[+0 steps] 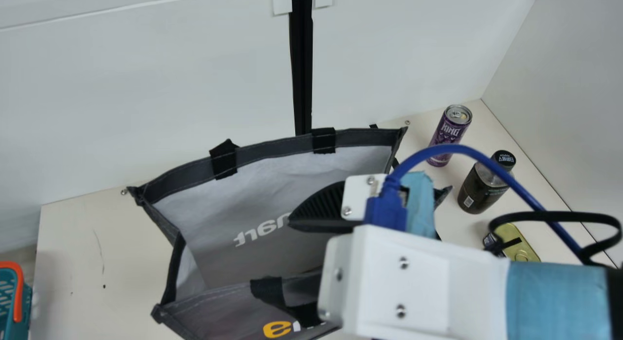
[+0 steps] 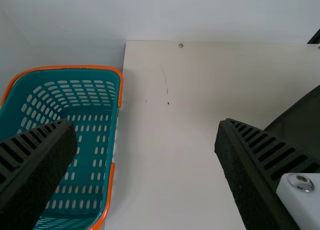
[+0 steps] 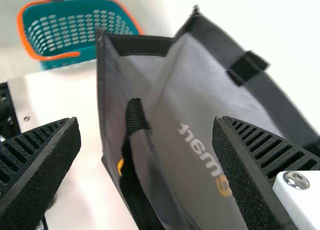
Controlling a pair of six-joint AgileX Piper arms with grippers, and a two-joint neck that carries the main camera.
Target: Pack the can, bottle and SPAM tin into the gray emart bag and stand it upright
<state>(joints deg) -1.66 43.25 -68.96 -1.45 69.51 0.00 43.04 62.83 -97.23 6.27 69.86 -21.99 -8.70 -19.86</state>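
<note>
My right gripper (image 1: 323,211) is over the mouth of the gray emart bag (image 1: 224,247), which stands with its top spread apart. In the right wrist view the right gripper (image 3: 146,140) is open, with the bag's near edge and black handle (image 3: 135,155) between its fingers. To the right of the bag stand the purple can (image 1: 450,130) and the dark bottle (image 1: 482,186); the SPAM tin (image 1: 518,245) is nearer, partly behind a cable. My left gripper (image 2: 145,140) is open over the table, holding nothing.
A teal basket with an orange rim (image 2: 116,85) stands off the table's left edge. White walls rise behind and to the right of the table (image 1: 97,267). The right arm's blue cable loops over the bottle.
</note>
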